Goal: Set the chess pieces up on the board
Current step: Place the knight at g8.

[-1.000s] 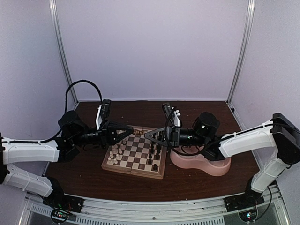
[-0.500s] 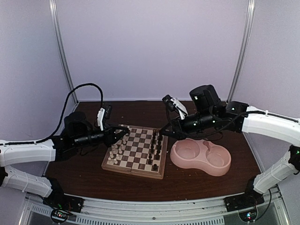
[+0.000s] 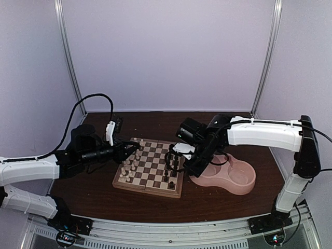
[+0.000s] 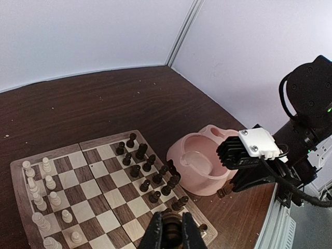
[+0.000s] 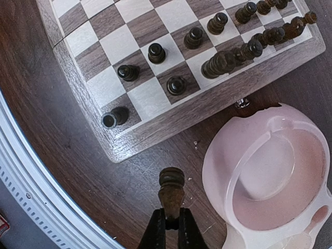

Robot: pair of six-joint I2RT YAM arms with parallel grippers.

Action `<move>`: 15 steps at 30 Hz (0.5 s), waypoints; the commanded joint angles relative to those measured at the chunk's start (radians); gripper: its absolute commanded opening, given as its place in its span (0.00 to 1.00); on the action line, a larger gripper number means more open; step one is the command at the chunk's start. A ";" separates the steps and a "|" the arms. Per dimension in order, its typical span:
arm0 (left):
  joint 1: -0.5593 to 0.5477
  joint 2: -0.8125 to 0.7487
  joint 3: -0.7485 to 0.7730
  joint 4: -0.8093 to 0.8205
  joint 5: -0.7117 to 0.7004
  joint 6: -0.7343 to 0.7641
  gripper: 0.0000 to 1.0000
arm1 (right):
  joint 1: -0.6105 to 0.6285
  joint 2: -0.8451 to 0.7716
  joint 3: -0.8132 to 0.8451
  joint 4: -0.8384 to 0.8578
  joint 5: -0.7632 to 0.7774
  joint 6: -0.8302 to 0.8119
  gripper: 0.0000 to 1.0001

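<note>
Right wrist shows your right pincer [image 5: 170,222] clamped on a dark piece [image 5: 171,188] off the board [image 5: 171,124]; carry it inboard and lower it upright.

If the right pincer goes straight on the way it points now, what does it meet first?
Most likely the bare table between the board and the pink bowl, with the held dark piece touching first; depth is unclear.

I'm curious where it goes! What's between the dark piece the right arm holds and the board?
Only bare brown tabletop, seen in the right wrist view. The held dark piece hangs just off the rim of the board.
</note>
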 commanded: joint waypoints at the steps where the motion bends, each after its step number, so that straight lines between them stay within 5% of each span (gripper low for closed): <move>1: 0.001 -0.032 0.029 0.003 -0.027 0.027 0.01 | 0.005 0.029 0.061 -0.014 0.029 -0.040 0.05; 15: 0.001 -0.142 -0.019 -0.070 -0.272 0.001 0.00 | 0.010 0.157 0.169 -0.025 -0.015 -0.085 0.06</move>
